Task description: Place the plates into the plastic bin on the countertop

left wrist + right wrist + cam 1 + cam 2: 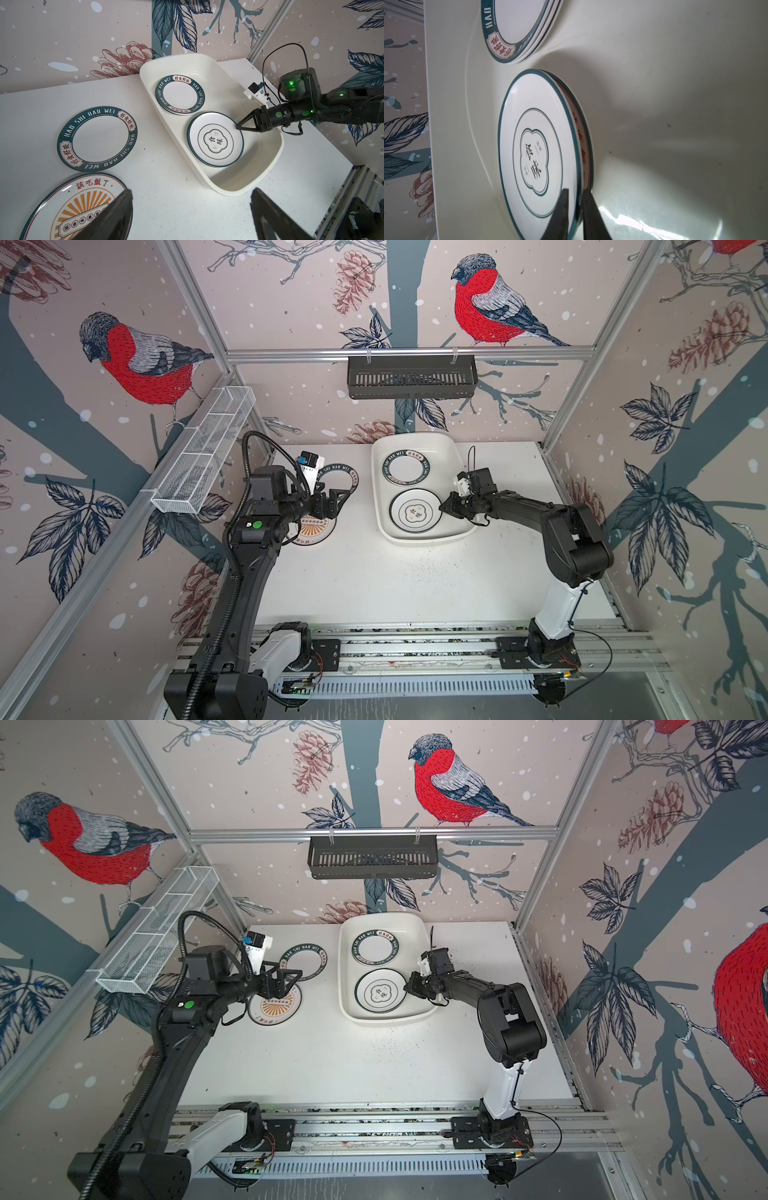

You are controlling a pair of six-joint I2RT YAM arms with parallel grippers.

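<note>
Plates half stowed: two stacks in the glossy white rounded plastic bin [264, 158], two loose on the speckled white table [374, 585].

My right hand [576, 190] is clamped on the right-side rim of the white cloud-emblem plate [216, 141], between plate and bin wall. Only its wrist view shows a red-lettered plate [583, 145] beneath. The teal-lettered stack [406, 467] lies just beyond. My left hand [337, 501], fingers apart, hovers over the orange-sunburst plate [83, 205], beside the teal-lettered plate [97, 135]. Broad bare table lies toward the arm bases.
</note>
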